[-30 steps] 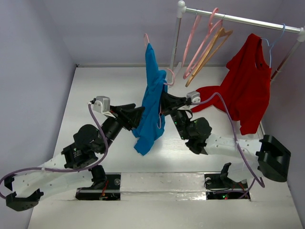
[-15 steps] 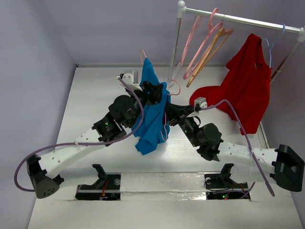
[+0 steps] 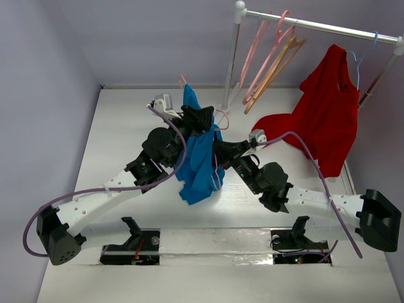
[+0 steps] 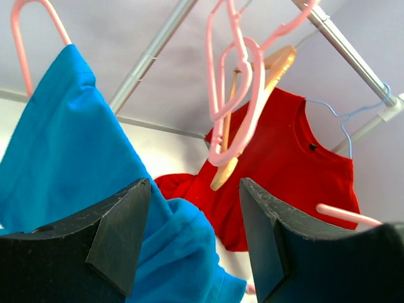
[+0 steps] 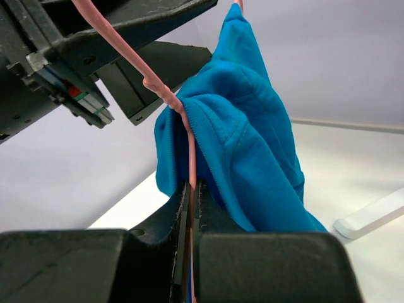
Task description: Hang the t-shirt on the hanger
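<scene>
Above the white table (image 3: 126,126), near a metal rail (image 3: 315,25) carrying a limp red garment (image 3: 325,120), the soft, creased blue t-shirt (image 3: 199,161) hung bunched over the thin pink wire hanger (image 5: 192,151), raised between both arms. The right gripper (image 5: 191,189) was clamped on the hanger's wire. The left gripper (image 4: 194,189) stood spread wide, with blue cloth showing between its dark, wedge-shaped fingers.
</scene>
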`<act>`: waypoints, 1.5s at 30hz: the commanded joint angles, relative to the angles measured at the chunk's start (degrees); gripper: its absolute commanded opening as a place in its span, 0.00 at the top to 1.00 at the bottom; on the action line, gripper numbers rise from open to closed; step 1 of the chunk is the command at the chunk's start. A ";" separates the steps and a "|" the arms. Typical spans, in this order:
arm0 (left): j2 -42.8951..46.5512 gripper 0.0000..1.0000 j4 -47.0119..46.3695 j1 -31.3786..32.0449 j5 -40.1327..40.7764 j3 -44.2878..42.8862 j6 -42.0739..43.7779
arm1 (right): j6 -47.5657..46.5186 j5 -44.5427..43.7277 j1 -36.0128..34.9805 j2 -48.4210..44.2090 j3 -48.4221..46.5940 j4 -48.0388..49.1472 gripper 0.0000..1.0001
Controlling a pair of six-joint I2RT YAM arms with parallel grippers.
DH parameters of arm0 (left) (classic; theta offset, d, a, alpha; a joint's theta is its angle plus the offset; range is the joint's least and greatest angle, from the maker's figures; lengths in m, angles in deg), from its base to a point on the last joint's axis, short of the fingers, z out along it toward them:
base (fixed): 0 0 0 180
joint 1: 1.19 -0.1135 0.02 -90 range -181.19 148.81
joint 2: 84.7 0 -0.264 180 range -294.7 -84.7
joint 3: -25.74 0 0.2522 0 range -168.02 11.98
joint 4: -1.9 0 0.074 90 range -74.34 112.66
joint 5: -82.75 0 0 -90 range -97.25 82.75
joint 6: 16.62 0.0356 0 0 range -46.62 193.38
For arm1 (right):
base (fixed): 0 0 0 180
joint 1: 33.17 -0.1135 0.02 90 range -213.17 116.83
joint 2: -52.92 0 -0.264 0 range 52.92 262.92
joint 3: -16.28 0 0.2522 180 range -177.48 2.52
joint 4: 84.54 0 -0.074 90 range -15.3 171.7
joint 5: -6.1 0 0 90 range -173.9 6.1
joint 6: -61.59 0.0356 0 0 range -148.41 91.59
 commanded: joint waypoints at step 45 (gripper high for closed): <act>0.93 1.00 -14.60 -9.51 -9.76 10.44 -13.03 | 2.75 3.96 0.23 -0.86 -3.25 -12.44 0.57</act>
